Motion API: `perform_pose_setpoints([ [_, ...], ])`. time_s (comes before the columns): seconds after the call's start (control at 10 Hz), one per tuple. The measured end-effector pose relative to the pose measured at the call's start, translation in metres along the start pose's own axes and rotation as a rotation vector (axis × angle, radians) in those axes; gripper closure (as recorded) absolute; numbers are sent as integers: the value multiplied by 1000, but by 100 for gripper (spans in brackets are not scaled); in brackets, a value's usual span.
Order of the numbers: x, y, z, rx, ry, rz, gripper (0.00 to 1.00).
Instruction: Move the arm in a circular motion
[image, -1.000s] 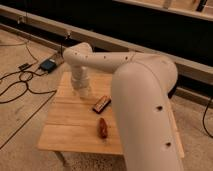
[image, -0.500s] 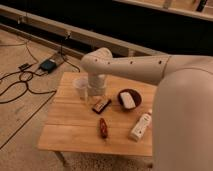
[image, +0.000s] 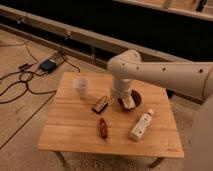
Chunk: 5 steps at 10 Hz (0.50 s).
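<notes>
**Arm hanging over the bowl at the back of the table**

In the camera view, the arm (image: 165, 75) is reaching in from the right edge as a thick cream-white tube. It is bending at a rounded joint above the far side of the wooden table (image: 70, 140) and dropping down towards the tabletop. The gripper (image: 123, 101) is sitting at the lower end of that drop, over the left rim of a dark bowl (image: 137, 97). It is partly open and is not holding anything.

A white cup (image: 81, 86) is standing upright near the back left of the table, apart from the arm. A dark snack bar (image: 100, 104) is lying between the cup and the bowl. A reddish-brown item (image: 103, 128) is lying nearer the front edge. A white bottle (image: 141, 125) is lying on its side just in front of the bowl. Cables (image: 17, 82) are trailing over the floor on the left, beside a small dark box (image: 48, 65).
</notes>
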<state>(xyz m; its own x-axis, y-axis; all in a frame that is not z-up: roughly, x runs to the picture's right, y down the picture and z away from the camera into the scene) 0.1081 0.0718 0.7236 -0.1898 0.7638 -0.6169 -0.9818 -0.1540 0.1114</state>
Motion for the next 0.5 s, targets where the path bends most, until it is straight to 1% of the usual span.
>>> perform_pose_setpoints([
  [0.2, -28, -33, -8, 27, -24, 53, 35],
  [0.3, -44, -42, -9, 42, -31, 61, 35],
  [0.4, -55, -45, -8, 52, -30, 62, 35],
  [0.5, -76, -44, -5, 63, -29, 58, 35],
])
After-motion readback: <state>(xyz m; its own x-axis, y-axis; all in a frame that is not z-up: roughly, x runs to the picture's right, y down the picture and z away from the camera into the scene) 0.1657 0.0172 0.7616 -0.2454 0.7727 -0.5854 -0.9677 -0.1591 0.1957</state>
